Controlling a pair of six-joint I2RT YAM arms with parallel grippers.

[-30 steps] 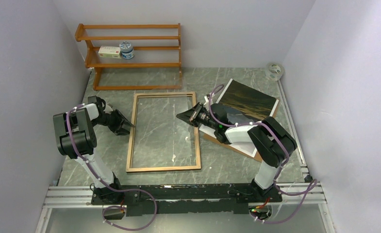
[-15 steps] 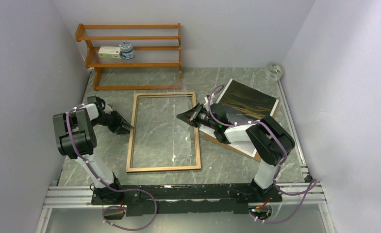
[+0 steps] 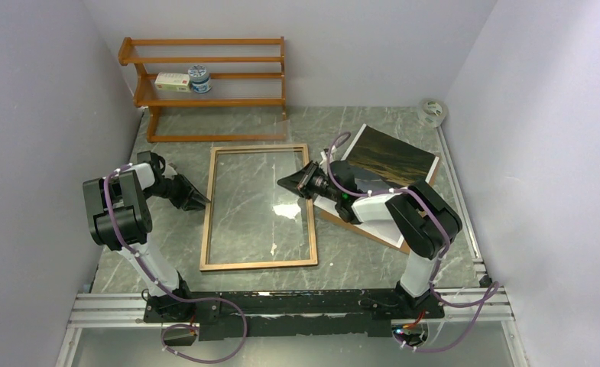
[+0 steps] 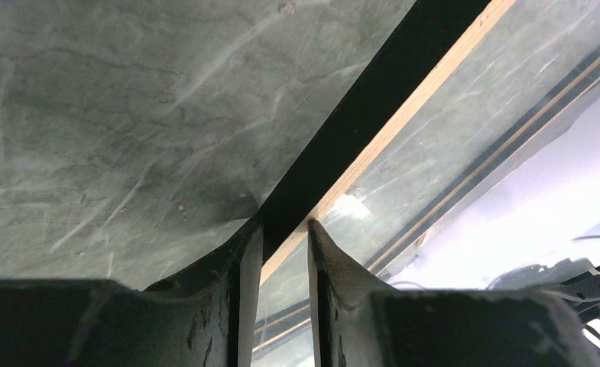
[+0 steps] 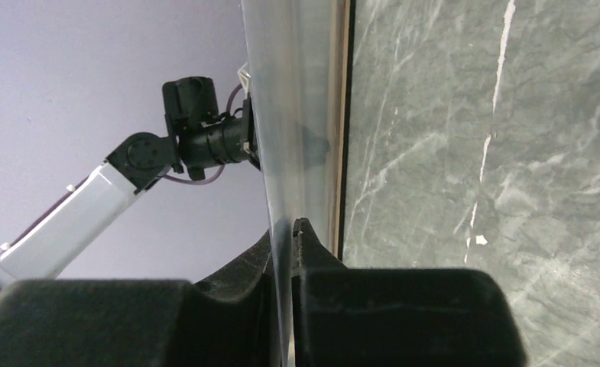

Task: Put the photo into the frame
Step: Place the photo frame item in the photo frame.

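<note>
The frame (image 3: 258, 264) lies flat in the middle of the table with its wood-coloured back up. My left gripper (image 3: 202, 201) is at its left rail. In the left wrist view the fingertips (image 4: 285, 223) close on the black and wood edge (image 4: 373, 92). My right gripper (image 3: 287, 183) is over the frame's right rail. It is shut on the edge of the clear pane (image 5: 289, 115) and holds that side raised above the frame's rail (image 5: 341, 115). The photo (image 3: 392, 157) lies picture-up at the right, partly under my right arm.
A brown backing board (image 3: 361, 229) lies under the photo. An orange-brown shelf rack (image 3: 205, 101) with a box and a tin stands at the back left. A tape roll (image 3: 432, 112) sits in the back right corner. Walls close in on both sides.
The pane's right side has come down a little in my right gripper, and a new glare shows on it. Both arms have barely moved.
</note>
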